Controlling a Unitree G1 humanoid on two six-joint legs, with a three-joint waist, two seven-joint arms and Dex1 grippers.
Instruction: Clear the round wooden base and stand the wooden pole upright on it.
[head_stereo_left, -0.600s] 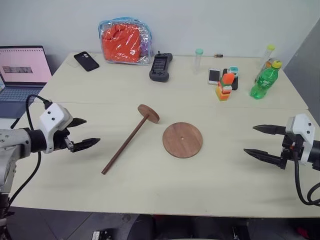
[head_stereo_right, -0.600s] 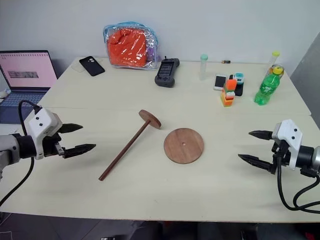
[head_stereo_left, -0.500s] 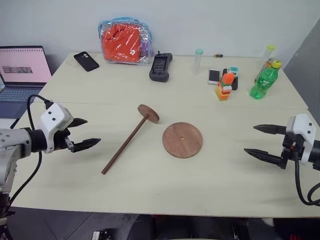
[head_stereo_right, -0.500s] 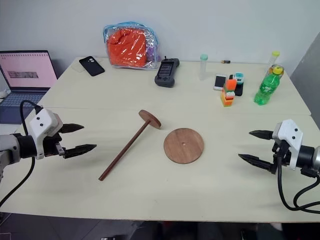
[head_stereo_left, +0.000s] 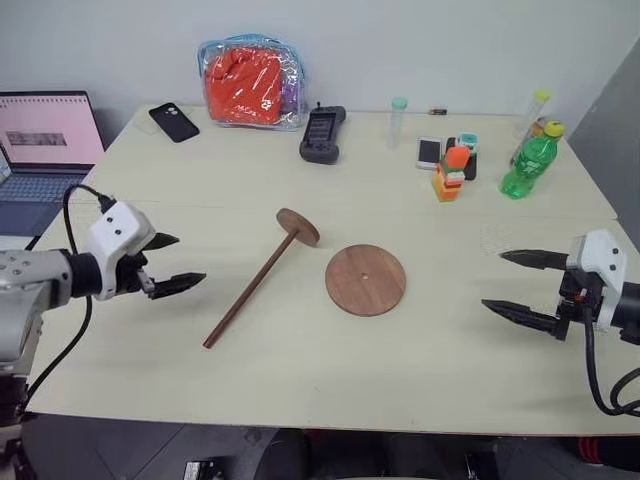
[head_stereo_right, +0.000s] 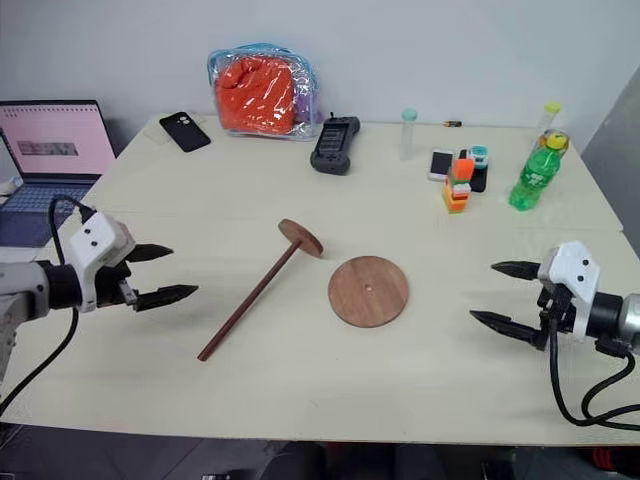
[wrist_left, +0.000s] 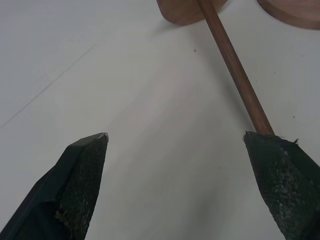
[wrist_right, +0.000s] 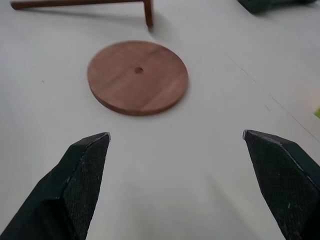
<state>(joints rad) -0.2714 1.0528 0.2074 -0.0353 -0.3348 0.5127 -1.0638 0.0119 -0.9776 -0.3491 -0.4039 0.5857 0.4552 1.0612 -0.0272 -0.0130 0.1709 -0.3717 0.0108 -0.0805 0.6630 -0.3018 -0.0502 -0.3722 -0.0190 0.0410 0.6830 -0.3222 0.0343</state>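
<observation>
Base (head_stereo_left: 365, 280) flat on desk (head_stereo_left: 300, 380), mid-desk, bare on top, centre hole visible. Pole (head_stereo_left: 257, 285) lying on its side just left of base, apart from it; disc end (head_stereo_left: 298, 227) toward far side, tilted on its edge, thin end toward near-left. Left claw (head_stereo_left: 168, 262) spread wide, empty, hovering over desk left of pole's thin end, pointing at it. Right claw (head_stereo_left: 520, 285) spread wide, empty, hovering near right edge, aimed at base, well apart from it. Far side of desk: orange bag (head_stereo_left: 250, 82), phone (head_stereo_left: 174, 122), black handset (head_stereo_left: 322, 134), green bottle (head_stereo_left: 529, 160), block stack (head_stereo_left: 449, 173). Laptop (head_stereo_left: 45, 145) off to far left.
</observation>
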